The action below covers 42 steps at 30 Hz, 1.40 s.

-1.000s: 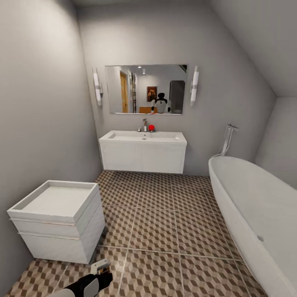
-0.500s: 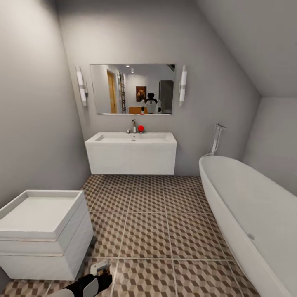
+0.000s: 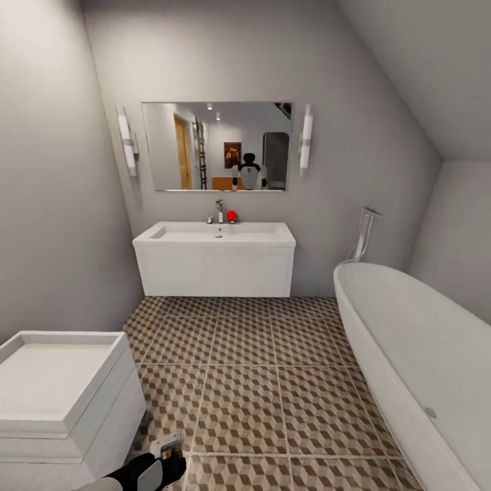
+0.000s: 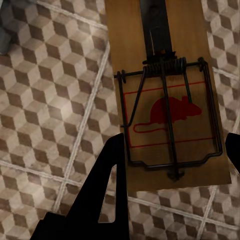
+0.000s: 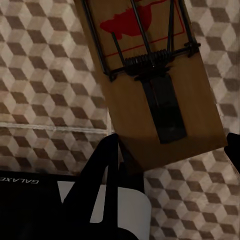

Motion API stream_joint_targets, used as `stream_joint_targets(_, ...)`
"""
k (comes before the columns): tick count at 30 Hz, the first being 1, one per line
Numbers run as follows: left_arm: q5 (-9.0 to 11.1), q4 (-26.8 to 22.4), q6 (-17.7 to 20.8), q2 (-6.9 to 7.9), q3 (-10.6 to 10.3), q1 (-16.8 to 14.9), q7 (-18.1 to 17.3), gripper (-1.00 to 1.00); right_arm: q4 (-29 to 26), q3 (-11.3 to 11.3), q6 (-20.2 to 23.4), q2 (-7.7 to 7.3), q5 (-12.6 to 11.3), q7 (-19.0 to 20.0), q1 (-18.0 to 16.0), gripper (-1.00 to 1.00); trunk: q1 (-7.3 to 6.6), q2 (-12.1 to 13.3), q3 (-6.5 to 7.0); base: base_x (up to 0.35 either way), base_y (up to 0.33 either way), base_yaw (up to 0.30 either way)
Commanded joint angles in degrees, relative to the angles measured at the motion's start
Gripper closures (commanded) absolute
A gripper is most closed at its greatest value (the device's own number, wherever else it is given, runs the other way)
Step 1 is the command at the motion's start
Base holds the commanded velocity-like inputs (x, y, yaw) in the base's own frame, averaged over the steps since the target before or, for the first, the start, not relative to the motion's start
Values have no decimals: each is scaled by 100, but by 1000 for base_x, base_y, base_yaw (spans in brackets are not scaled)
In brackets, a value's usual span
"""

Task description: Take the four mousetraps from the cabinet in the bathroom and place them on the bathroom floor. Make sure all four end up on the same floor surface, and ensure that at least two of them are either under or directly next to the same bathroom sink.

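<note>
Head view puts me facing the sink (image 3: 215, 235) across the bathroom floor (image 3: 273, 382). I carry one mousetrap (image 4: 170, 100) clenched in my left gripper (image 4: 172, 155) and another mousetrap (image 5: 150, 80) in my right gripper (image 5: 172, 150), each board jutting between the fingers above the tiles, ready to set down near that sink.

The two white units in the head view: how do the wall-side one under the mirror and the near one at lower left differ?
The far sink is wide, carries a faucet and a red object, and hangs clear of the bathroom floor. The near cabinet is squarer and shows no faucet; its base is cut off by the frame. Both are white units with shallow recessed tops.
</note>
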Motion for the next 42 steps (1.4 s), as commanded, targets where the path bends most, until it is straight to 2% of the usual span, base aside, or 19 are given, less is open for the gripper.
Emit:
stream_joint_targets(1,50,-12,32,0,-49,-1,36,100,9,49,4,1,-65,24,-7,100,3,-3,-6,322,0,0)
stream_joint_targets(22,77,-12,34,0,-49,-1,60,100,-1,49,-70,-35,-50,7,20,100,3,-3,-6,322,0,0)
stream_joint_targets(33,51,-12,20,0,-49,-1,74,100,-8,49,-301,-49,-40,-16,20,100,3,-3,-6,322,0,0)
stream_joint_targets(38,36,-19,20,-5,-53,-1,78,100,-39,52,-245,-63,-29,-430,20,100,3,-3,-6,321,0,0)
stream_joint_targets(42,31,-49,30,6,-56,-1,85,100,-312,56,-21,-72,-18,-1238,20,100,3,-3,-6,321,0,0)
